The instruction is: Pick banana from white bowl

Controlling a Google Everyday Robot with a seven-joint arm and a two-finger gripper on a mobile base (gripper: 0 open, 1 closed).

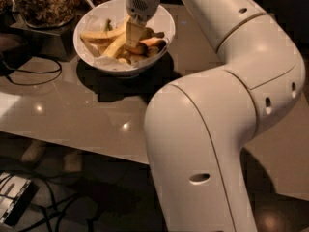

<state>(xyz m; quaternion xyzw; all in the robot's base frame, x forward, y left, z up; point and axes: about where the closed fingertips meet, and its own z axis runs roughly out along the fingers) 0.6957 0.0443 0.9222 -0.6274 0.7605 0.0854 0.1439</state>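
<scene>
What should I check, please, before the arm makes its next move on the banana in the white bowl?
1. Claw inside the white bowl, low among the fruit: ok.
2. Banana lying in the bowl, left of the claw: ok.
3. Claw's hold on the banana: cannot tell.
4. Bowl resting flat on the table: ok.
5. Granola jar apart from the claw, beyond the bowl's left rim: ok.

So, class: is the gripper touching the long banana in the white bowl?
Cannot tell. In the camera view the gripper hangs inside the white bowl, overlapping the banana's right end; no gap shows, but contact isn't plain either.
</scene>
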